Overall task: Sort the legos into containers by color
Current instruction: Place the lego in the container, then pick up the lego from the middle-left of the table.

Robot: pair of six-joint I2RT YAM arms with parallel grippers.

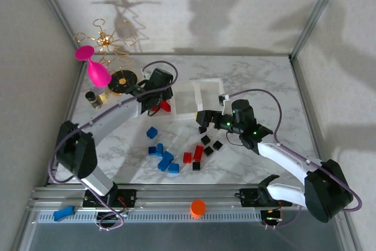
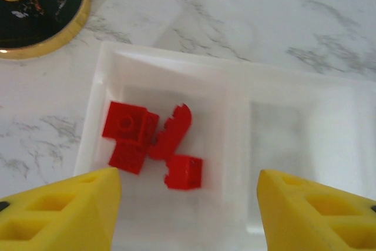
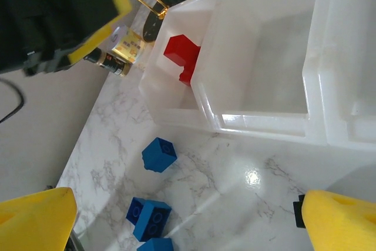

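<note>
Legos (image 1: 166, 160) lie scattered on the bench (image 1: 264, 80); red ones (image 2: 150, 136) sit in the left bin (image 2: 97, 95). Left fingers (image 2: 64, 210) hover parted over it, empty; right fingers (image 3: 35, 218) gape wide, empty.

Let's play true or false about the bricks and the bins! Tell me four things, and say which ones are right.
1. Some red bricks lie inside the end bin, below the left fingers. True.
2. The blue bricks are already in a bin. False: they lie loose on the table.
3. The right fingers are holding a black brick. False: they stand wide open with nothing between them, and the black bricks lie on the table.
4. The middle bin has no bricks in it. True.
</note>
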